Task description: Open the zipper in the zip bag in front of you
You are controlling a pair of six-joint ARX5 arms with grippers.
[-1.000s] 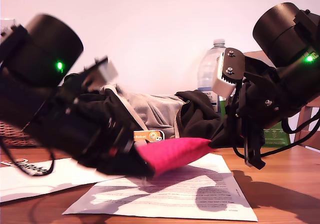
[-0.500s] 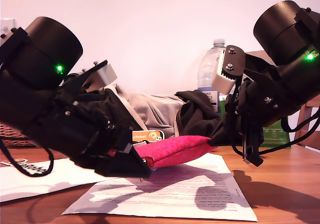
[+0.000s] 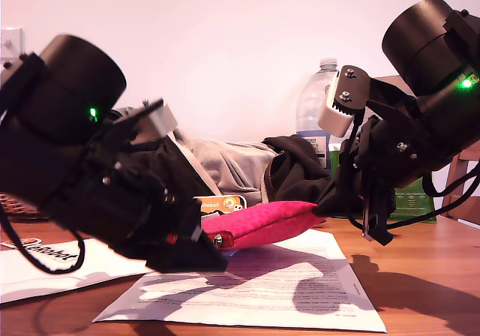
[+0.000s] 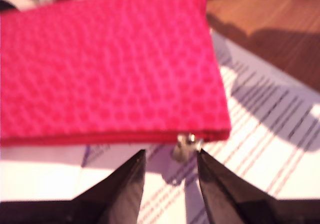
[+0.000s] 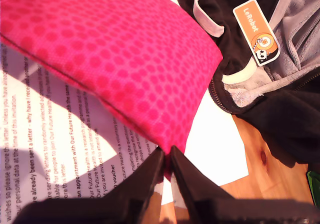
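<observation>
Exterior view: the zip bag [image 3: 262,223] lies at about 6 o'clock of the frame's centre, its end at the exterior view's left resting on a printed sheet [image 3: 247,295] and its other end raised off the wooden table [image 3: 420,276]. The robot's second gripper [image 5: 167,165] is clamped on that raised corner, its jaws almost together with pink fabric pinched between them. The first gripper [image 4: 170,171] stands with its jaws parted and holds nothing; the zipper [image 4: 115,136] runs along the bag's near edge, and its silver pull tab [image 4: 186,144] hangs just ahead of the gap between the jaws. A dark clothing pile [image 3: 247,167] lies behind the bag.
</observation>
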